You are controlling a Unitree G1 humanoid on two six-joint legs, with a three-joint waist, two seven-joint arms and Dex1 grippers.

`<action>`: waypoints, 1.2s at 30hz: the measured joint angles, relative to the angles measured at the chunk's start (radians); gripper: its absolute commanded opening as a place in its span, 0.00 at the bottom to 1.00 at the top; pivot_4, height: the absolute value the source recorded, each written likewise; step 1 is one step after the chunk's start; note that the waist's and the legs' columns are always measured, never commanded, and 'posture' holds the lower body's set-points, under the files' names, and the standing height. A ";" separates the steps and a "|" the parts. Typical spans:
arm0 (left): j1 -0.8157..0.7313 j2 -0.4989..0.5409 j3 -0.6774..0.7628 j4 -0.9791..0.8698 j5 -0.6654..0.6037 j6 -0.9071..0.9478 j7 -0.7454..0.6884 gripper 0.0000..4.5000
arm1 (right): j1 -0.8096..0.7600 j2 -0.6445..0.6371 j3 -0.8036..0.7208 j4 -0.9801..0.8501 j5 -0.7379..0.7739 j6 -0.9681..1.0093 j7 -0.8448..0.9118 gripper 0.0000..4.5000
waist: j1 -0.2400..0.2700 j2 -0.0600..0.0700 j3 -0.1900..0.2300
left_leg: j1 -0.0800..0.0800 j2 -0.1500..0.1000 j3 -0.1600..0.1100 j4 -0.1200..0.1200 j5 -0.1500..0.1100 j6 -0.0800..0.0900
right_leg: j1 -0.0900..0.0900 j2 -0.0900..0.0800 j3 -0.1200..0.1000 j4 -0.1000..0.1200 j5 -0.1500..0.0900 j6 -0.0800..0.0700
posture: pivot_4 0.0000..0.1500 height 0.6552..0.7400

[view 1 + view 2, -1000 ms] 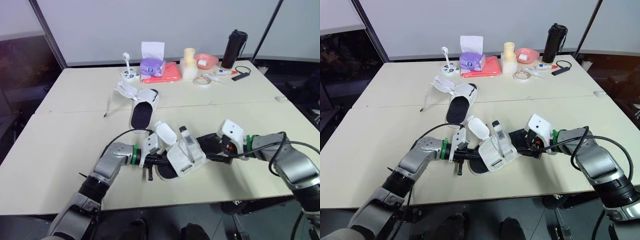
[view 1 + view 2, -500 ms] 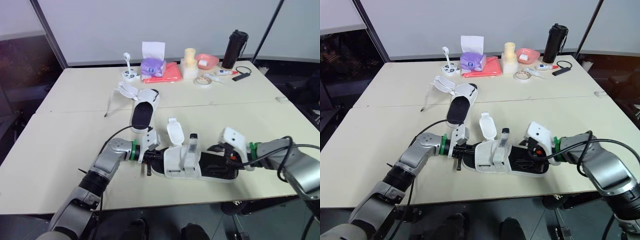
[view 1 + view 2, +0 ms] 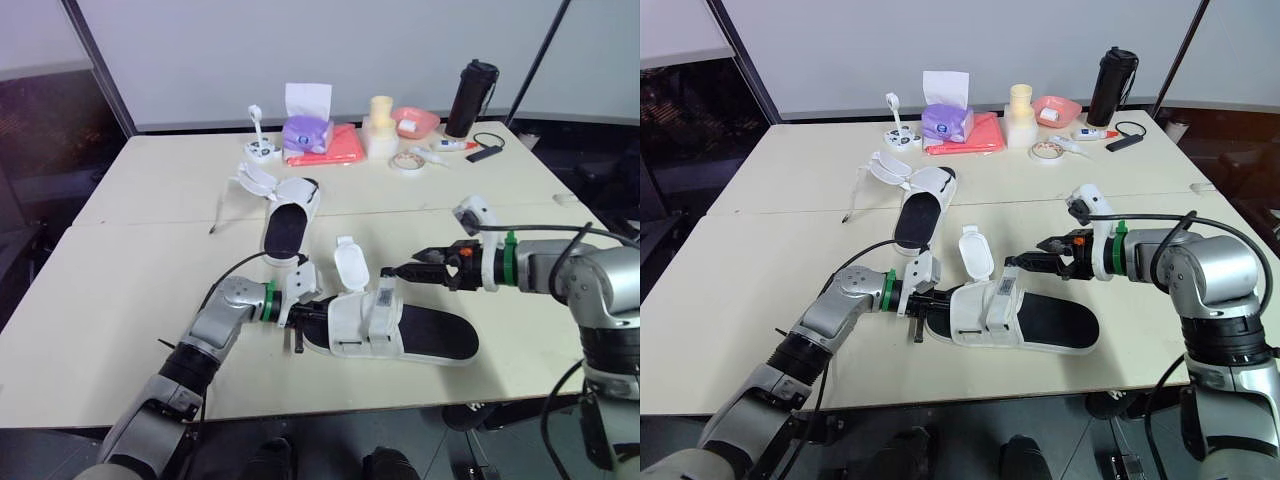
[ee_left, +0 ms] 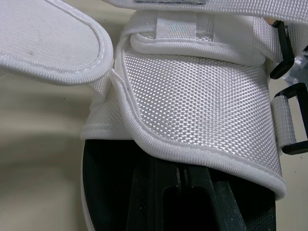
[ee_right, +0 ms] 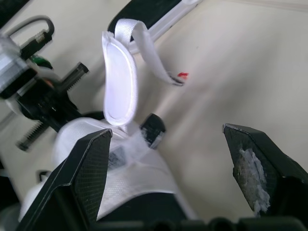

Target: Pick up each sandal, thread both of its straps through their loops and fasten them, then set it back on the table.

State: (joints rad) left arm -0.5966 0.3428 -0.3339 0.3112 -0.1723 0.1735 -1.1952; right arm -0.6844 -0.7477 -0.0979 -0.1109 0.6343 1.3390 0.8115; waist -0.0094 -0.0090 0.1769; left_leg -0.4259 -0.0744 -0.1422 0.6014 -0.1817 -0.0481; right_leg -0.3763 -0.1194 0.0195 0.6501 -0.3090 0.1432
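A white sandal [image 3: 362,322] with a black sole lies flat near the table's front edge. Its two straps stand up unfastened: a rounded flap [image 3: 350,264] and a narrower strap [image 3: 385,290] with a label. My left gripper [image 3: 299,317] is shut on the toe end; the left wrist view shows the woven upper [image 4: 192,91] and black loops [image 4: 288,122] close up. My right gripper [image 3: 392,272] hovers just above the straps, open wide, its fingers [image 5: 84,175] apart with nothing between. The second sandal [image 3: 287,222] lies farther back, straps loose.
Along the table's far edge stand a purple tissue box [image 3: 305,130], a red cloth [image 3: 336,148], a cream container [image 3: 378,125], a pink bowl [image 3: 413,120], a tape roll [image 3: 405,160], a black bottle [image 3: 470,98] and a small white stand [image 3: 258,140].
The sandal came down from a tilted hold to lie flat on the table. My right gripper moved away from the heel, rose and now hovers open over the straps.
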 measured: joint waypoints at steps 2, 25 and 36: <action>0.000 0.002 -0.008 0.000 0.016 -0.020 -0.001 0.00 | -0.013 0.020 0.000 0.006 0.008 0.039 -0.026 0.88 | -0.001 0.000 0.000 | 0.000 0.000 0.000 0.000 0.000 0.000 | 0.000 0.000 0.000 0.000 0.000 0.000 | 1.00 0.93; 0.002 0.001 -0.009 0.005 0.036 -0.048 -0.001 0.00 | -0.028 0.143 0.016 0.058 0.045 0.120 -0.112 0.38 | -0.002 0.000 0.000 | 0.000 -0.001 0.000 0.001 0.000 0.000 | 0.000 0.000 0.000 0.002 0.000 0.001 | 1.00 0.93; 0.006 0.003 -0.008 -0.002 0.036 -0.045 -0.003 0.00 | -0.030 0.115 0.001 -0.045 0.124 0.126 -0.077 0.01 | -0.002 0.000 0.000 | 0.000 -0.001 0.000 0.000 0.000 0.000 | 0.000 0.000 0.000 0.001 0.000 0.001 | 1.00 0.93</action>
State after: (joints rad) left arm -0.5910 0.3463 -0.3422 0.3093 -0.1365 0.1282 -1.1978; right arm -0.7147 -0.6332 -0.0968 -0.1557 0.7583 1.4649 0.7349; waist -0.0118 -0.0086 0.1767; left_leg -0.4256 -0.0758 -0.1421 0.6015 -0.1816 -0.0480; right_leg -0.3767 -0.1192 0.0195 0.6515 -0.3086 0.1441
